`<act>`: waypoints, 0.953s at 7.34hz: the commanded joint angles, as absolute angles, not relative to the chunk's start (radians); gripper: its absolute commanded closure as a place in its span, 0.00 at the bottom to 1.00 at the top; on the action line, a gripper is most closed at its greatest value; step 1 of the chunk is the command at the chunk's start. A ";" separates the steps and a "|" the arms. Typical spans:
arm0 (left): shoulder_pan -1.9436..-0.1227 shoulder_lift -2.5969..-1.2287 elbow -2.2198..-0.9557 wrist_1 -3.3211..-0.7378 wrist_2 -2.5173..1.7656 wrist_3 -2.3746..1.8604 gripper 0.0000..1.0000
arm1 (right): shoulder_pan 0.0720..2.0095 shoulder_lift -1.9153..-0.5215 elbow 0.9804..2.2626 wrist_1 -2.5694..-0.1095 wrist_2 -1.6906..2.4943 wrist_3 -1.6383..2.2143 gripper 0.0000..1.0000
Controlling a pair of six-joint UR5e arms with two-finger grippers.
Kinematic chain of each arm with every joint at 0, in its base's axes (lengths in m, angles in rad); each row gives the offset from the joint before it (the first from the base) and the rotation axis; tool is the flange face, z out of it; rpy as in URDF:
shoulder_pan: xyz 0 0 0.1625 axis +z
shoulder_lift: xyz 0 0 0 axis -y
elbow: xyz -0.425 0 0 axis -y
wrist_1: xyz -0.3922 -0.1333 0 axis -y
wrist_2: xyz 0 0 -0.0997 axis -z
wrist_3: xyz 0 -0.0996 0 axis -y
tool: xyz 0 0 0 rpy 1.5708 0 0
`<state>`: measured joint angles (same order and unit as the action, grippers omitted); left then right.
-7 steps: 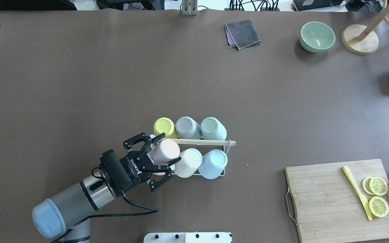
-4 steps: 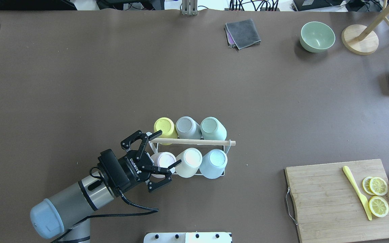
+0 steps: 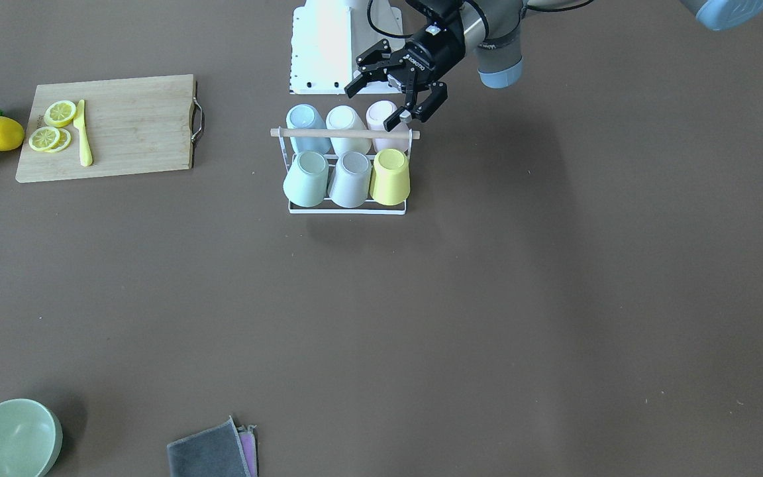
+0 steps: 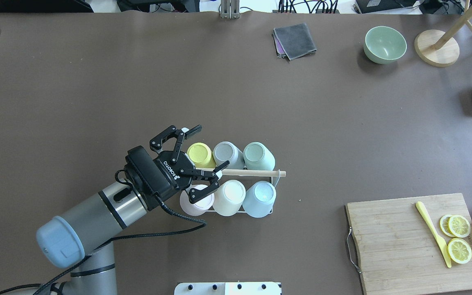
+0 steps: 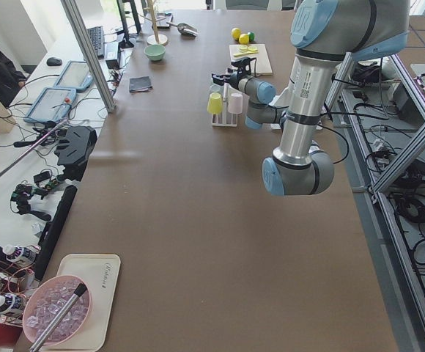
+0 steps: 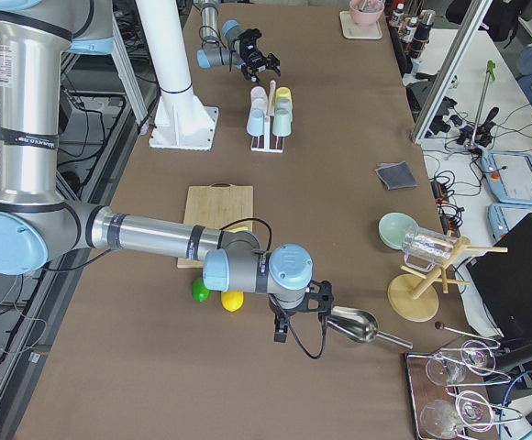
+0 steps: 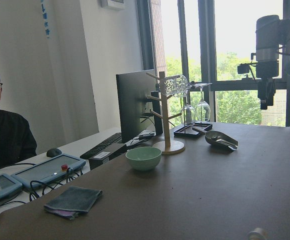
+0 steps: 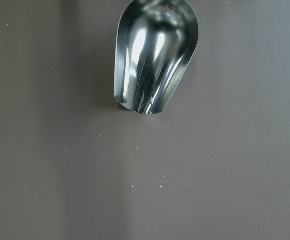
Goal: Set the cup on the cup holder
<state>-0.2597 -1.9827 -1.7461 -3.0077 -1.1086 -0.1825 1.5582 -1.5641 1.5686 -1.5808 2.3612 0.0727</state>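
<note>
My left pincer (image 4: pixel 207 150) hangs wide open with nothing between its fingers, over the end of the cup holder (image 4: pixel 256 173) that lies nearest its arm. The pink cup (image 4: pixel 193 203) sits mouth-down on the holder. It is below the pincer, under the finger on the robot's side, and apart from both fingers as far as I can judge. The other finger reaches out past the yellow cup (image 4: pixel 198 156) in the row beyond.

What matters for the next move is direction. The cup's long axis stands near upright, leaning a little, so it lies straight down from the open jaws rather than ahead of them. The holder's wooden rod (image 4: pixel 244 172) runs sideways away from the pincer toward the robot's right. In the overhead view it passes beneath the nearer finger, and I cannot tell how much gap separates them.

The placing looks finished to me. Pulling away upward, not sideways, should keep that finger off the rod.

My right pincer (image 6: pixel 295 323) is far beyond the holder's other end, over a metal scoop (image 8: pixel 155 55). I cannot tell its opening.
</note>
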 commanded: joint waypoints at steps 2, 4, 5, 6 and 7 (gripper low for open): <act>-0.487 -1.988 -1.756 -2.825 -1.338 -0.321 0.02 | 1.555 -1.554 1.563 -1.595 2.329 0.072 0.00; -0.552 -1.970 -1.740 -2.766 -1.355 -0.382 0.02 | 1.555 -1.565 1.566 -1.594 2.322 0.074 0.00; -0.584 -1.959 -1.732 -2.694 -1.367 -0.379 0.02 | 1.555 -1.566 1.568 -1.594 2.324 0.074 0.00; -0.609 -1.938 -1.732 -2.624 -1.431 -0.377 0.02 | 1.555 -1.566 1.569 -1.592 2.325 0.072 0.00; -0.671 -1.918 -1.732 -2.520 -1.539 -0.376 0.02 | 1.555 -1.566 1.571 -1.591 2.326 0.074 0.00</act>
